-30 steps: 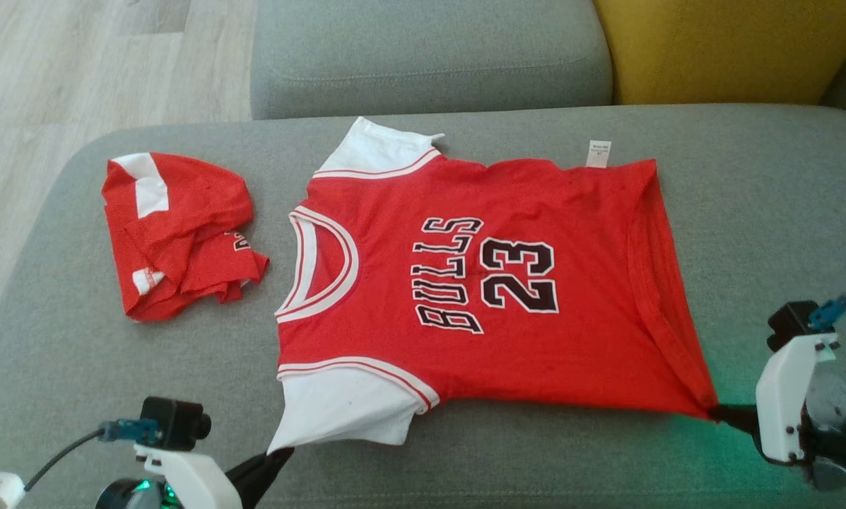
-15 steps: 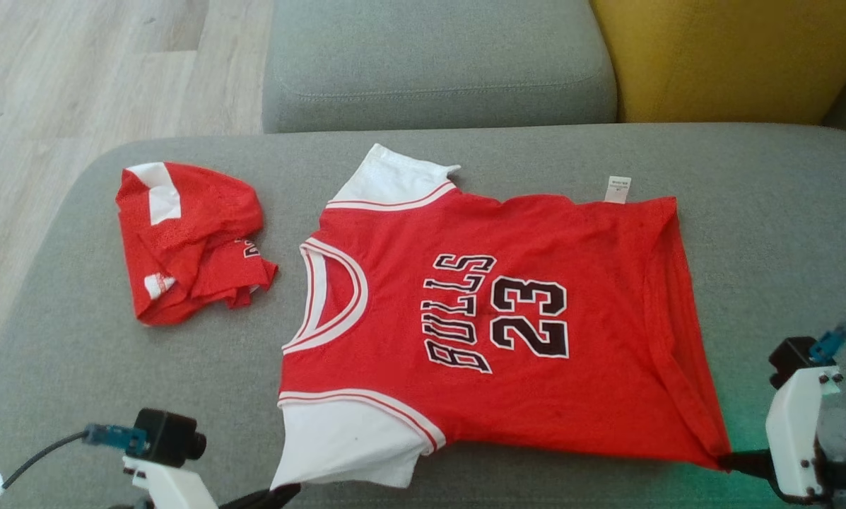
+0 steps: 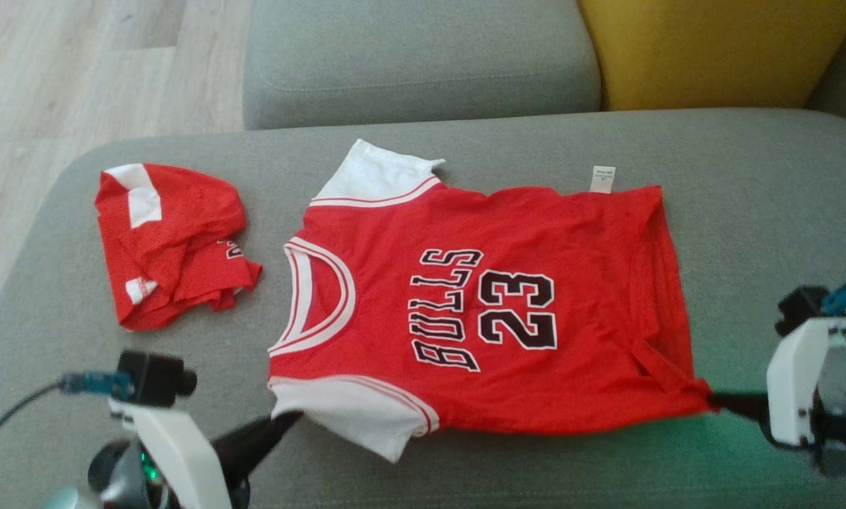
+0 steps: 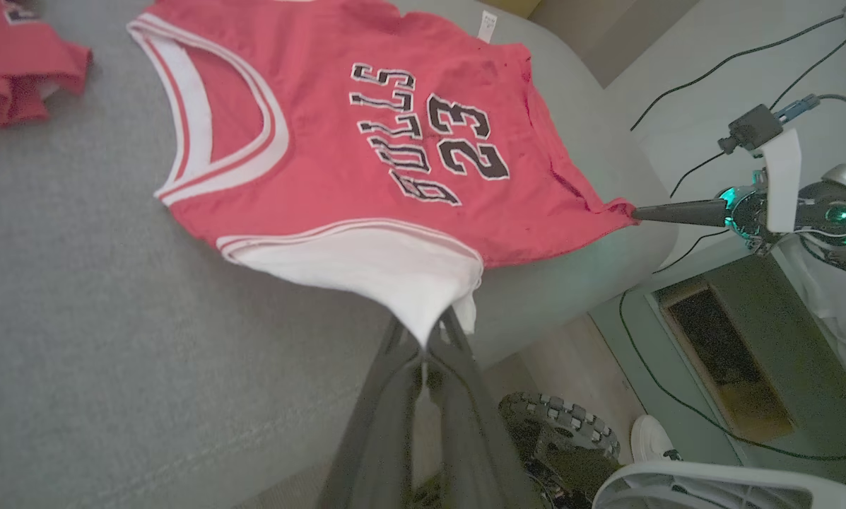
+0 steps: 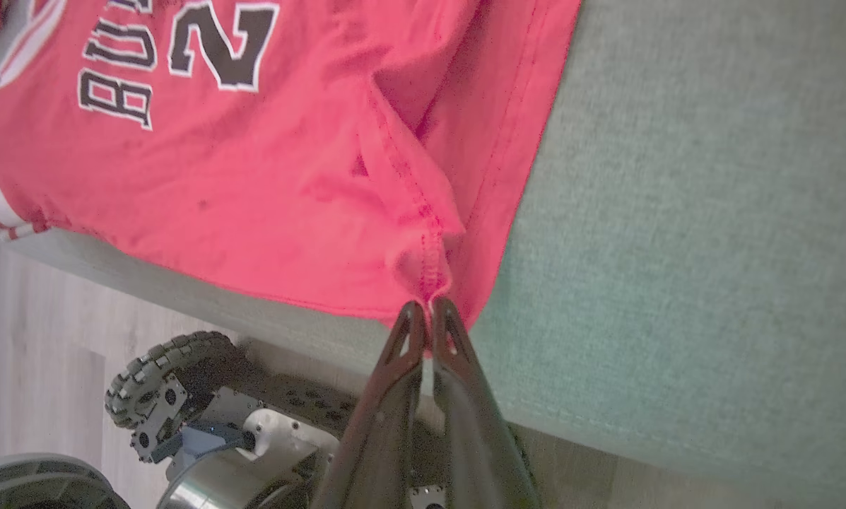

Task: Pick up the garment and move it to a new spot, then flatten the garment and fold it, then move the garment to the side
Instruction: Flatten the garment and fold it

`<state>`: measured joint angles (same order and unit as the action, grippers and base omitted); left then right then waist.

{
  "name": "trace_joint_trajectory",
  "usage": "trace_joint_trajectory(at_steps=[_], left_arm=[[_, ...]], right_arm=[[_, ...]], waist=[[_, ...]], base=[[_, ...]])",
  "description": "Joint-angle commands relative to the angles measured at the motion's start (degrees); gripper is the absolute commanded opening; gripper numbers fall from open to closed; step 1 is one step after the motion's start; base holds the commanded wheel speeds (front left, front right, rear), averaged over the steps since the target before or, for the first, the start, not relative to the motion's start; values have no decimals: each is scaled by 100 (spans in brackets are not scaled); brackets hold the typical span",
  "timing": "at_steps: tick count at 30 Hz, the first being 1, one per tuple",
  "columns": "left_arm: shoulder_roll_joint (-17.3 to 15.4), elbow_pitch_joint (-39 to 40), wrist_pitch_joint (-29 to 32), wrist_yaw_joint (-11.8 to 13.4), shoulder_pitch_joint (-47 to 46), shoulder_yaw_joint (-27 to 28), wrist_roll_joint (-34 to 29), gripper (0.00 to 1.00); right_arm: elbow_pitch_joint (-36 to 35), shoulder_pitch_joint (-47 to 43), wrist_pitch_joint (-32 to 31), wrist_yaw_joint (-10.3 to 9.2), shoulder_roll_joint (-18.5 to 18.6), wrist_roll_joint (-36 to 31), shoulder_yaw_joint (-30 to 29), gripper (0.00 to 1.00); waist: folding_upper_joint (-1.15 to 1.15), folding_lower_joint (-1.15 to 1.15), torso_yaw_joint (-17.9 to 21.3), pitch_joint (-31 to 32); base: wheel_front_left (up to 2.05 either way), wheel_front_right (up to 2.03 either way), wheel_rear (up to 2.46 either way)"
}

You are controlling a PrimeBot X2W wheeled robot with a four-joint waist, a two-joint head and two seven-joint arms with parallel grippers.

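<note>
The garment (image 3: 479, 304) is a red jersey with white sleeves and "BULLS 23" in black, spread face up on the grey sofa seat (image 3: 762, 205). My left gripper (image 3: 288, 418) is shut on the near white sleeve, lifted off the cushion; the left wrist view has that sleeve (image 4: 401, 272) pinched at my left gripper (image 4: 423, 332). My right gripper (image 3: 711, 401) is shut on the near hem corner, pulling it taut. In the right wrist view the red hem (image 5: 423, 233) bunches into my right gripper (image 5: 428, 305).
A second red and white garment (image 3: 172, 240) lies crumpled on the seat to the left. A grey back cushion (image 3: 423, 63) and a yellow cushion (image 3: 719, 49) stand behind. Wooden floor (image 3: 62, 78) lies beyond the seat's left edge. The seat's front edge runs just under both grippers.
Both grippers have raised the jersey's near edge off the seat; the white sleeve now hangs lifted and the hem corner is bunched. The head camera has also shifted.
</note>
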<state>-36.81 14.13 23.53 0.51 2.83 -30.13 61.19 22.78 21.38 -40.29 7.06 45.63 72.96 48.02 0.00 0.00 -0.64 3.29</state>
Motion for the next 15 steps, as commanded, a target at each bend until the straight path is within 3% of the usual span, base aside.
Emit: trace_joint_trajectory(at_steps=[1,15], left_arm=[[-75,189,-60,-1,-548,366,34,0],[416,-833,-117,-44,-1941,502,-77,0]], right_arm=[[-65,272,123,43,86,-60,-195,0],[717,1257,440,43,-729,-790,-749,0]], waist=[[0,0,42,-41],[0,0,361,-532]], base=[[0,0,0],[0,0,0]])
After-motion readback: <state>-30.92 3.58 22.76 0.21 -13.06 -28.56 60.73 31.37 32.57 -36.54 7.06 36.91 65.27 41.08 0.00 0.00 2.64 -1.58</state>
